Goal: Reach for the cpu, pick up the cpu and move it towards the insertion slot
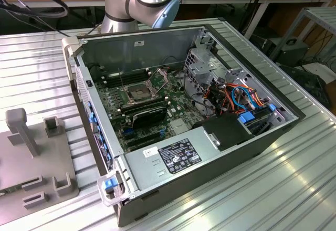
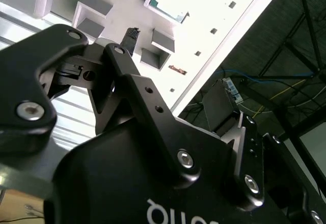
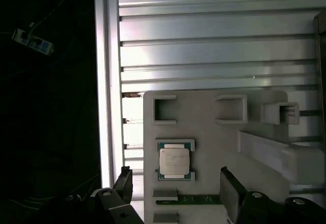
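The cpu (image 3: 174, 161), a small pale square plate, lies flat in a recess of the grey fixture plate (image 3: 214, 132) in the first wrist view. My gripper (image 3: 178, 187) hovers above it, open, and the two dark fingers (image 3: 231, 191) stand wide apart on either side of the cpu without touching it. In the second wrist view one dark fingertip (image 2: 131, 35) points at the same bright fixture plate (image 2: 127, 10). The insertion slot (image 1: 137, 92), a square socket with a silvery frame and dark centre, sits on the motherboard inside the open computer case in the exterior view.
The computer case (image 1: 210, 163) lies open on the ribbed metal table (image 1: 294, 189), holding a black shrouded card (image 1: 149, 116), drive cage (image 1: 202, 65) and coloured cables (image 1: 241, 97). The grey fixture plate (image 1: 31, 157) with raised blocks sits at the exterior view's left. The arm's base (image 1: 139, 0) stands behind the case.
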### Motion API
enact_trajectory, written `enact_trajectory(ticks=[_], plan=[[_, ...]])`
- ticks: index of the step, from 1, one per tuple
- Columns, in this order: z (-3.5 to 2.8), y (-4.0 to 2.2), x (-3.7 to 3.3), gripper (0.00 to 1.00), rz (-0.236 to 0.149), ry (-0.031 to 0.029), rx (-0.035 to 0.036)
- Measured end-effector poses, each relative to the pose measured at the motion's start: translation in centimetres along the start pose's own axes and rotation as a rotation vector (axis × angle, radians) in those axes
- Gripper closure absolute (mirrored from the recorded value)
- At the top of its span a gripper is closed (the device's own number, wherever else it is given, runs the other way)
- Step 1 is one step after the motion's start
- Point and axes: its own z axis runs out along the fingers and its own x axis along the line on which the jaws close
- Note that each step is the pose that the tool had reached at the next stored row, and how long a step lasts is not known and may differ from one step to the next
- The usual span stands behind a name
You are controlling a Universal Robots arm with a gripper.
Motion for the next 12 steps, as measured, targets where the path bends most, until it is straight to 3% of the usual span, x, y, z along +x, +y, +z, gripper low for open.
enact_trajectory(ticks=[12], plan=[[0.83, -0.04, -0.01, 0.22, 0.0, 0.0, 0.0]])
